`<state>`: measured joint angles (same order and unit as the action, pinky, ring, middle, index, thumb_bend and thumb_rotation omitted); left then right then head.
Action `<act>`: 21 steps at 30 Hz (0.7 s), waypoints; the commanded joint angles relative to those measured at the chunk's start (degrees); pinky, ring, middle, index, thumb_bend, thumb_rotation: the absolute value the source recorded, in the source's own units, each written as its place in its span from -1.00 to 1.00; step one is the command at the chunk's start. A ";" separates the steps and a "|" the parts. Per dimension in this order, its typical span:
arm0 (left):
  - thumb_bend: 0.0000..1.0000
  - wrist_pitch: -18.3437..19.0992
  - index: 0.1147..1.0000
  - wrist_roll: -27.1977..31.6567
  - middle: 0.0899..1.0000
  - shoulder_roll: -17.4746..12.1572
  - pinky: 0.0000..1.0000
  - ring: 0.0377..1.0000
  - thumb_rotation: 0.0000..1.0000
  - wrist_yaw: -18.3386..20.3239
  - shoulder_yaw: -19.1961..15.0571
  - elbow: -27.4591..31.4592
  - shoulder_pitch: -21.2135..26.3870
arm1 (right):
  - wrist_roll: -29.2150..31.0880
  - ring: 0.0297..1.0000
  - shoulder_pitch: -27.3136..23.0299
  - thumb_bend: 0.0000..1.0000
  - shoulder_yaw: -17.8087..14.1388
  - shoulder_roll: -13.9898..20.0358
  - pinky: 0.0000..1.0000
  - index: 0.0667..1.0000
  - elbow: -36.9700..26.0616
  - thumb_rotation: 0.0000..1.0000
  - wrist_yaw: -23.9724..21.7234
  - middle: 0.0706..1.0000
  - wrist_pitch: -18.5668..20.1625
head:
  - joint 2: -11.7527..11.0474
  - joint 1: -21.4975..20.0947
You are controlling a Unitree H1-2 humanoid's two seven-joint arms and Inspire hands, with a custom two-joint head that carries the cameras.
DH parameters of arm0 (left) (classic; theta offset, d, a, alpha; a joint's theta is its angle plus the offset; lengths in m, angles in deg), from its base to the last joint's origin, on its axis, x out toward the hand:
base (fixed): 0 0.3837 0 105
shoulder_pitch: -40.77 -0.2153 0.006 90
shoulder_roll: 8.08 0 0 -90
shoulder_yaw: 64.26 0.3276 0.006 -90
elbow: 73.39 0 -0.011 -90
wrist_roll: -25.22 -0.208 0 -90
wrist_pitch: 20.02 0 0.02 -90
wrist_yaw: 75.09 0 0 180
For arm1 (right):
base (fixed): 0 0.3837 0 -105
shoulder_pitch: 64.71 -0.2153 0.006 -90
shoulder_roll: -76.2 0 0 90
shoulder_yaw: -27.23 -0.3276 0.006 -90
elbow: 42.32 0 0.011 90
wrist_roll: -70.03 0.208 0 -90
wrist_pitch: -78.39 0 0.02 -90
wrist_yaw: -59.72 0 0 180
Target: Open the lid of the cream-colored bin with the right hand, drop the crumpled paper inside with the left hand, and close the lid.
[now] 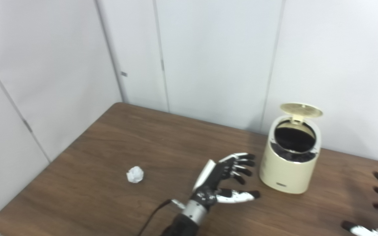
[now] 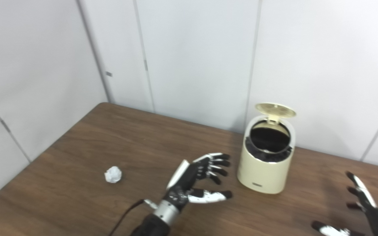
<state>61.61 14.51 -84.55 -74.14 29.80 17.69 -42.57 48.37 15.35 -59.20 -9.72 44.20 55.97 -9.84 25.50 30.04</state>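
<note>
The cream-colored bin (image 1: 287, 170) stands on the table at the right, its round lid (image 1: 301, 110) flipped up at the back and its dark inside showing. The crumpled white paper (image 1: 135, 174) lies on the table to the left. My left hand (image 1: 223, 178) is open and empty, fingers spread, just left of the bin and right of the paper. My right hand (image 2: 369, 209) is open and empty at the lower right, well clear of the bin.
The brown wooden table (image 1: 110, 141) runs to white wall panels (image 1: 208, 49) behind it. Its left edge slants from the far corner to the near left. A black cable (image 1: 153, 216) trails from my left wrist.
</note>
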 commanded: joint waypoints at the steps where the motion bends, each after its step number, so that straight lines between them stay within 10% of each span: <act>1: 0.43 -3.00 0.53 -1.27 0.46 0.41 0.14 0.34 -0.88 -1.74 0.05 0.59 1.57 | 0.78 0.77 -1.69 0.78 -0.82 0.49 0.27 0.90 -1.67 -0.09 0.96 0.94 -2.86 | -0.03 0.51; 10: 0.45 -0.48 0.51 -5.49 0.46 -0.94 0.10 0.31 -0.92 -3.53 -1.35 6.62 -0.36 | 1.49 0.81 -2.38 0.94 -1.56 0.87 0.49 0.88 1.07 0.26 1.16 0.92 -7.23 | -0.52 2.56; 21: 0.47 16.93 0.37 -19.44 0.31 -15.29 0.05 0.23 -0.96 4.92 -6.77 26.84 -3.66 | 2.24 0.85 -3.16 0.98 -2.12 1.22 0.55 0.89 1.66 0.36 0.97 0.92 -8.63 | -0.67 3.03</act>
<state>78.24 -3.93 -98.38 -69.81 23.60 41.85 -46.94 50.14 14.65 -60.67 -9.43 46.65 55.94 -15.55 24.79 32.87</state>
